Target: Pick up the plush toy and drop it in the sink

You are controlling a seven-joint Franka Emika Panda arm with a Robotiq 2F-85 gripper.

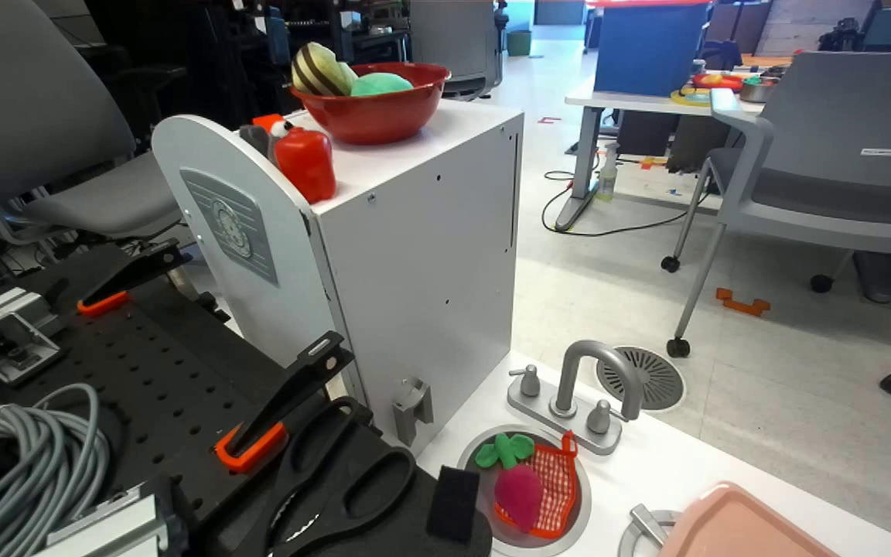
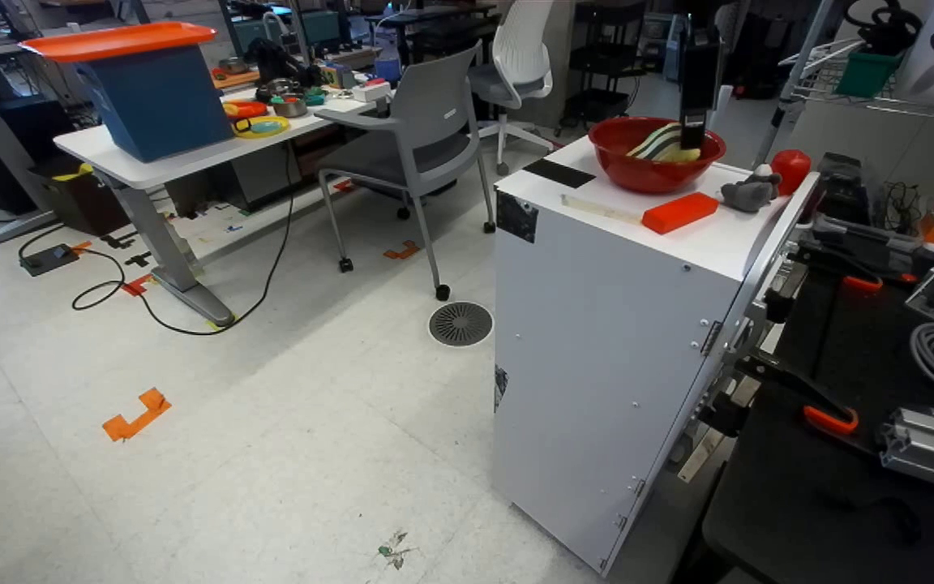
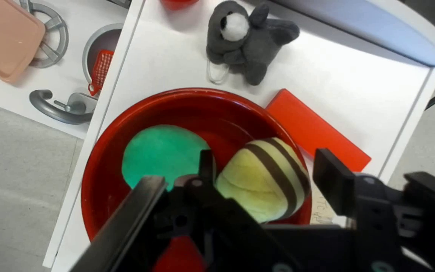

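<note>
Plush toy (image 3: 266, 183) in the red bowl (image 3: 101, 181) on the table (image 3: 349, 94) — wrist view frames it within the wide-spread end effector (image 3: 264, 162), nearer the side by the green round item (image 3: 161, 153). Rounded, no clear long axis; contact, can't tell. In an exterior view the fingers (image 2: 692, 134) point straight down over the bowl — likely next: lower, squeeze, carry to the sink (image 3: 102, 40), well apart past the table's edge.

One red bowl (image 3: 202, 105) is holding: one plush toy (image 3: 266, 177), one green item (image 3: 161, 151). One sink (image 1: 584, 501) is holding: one checked cloth (image 1: 558, 473), one pink item (image 1: 519, 497). Two knobs (image 1: 530, 381) are flanking one faucet (image 1: 568, 377).
</note>
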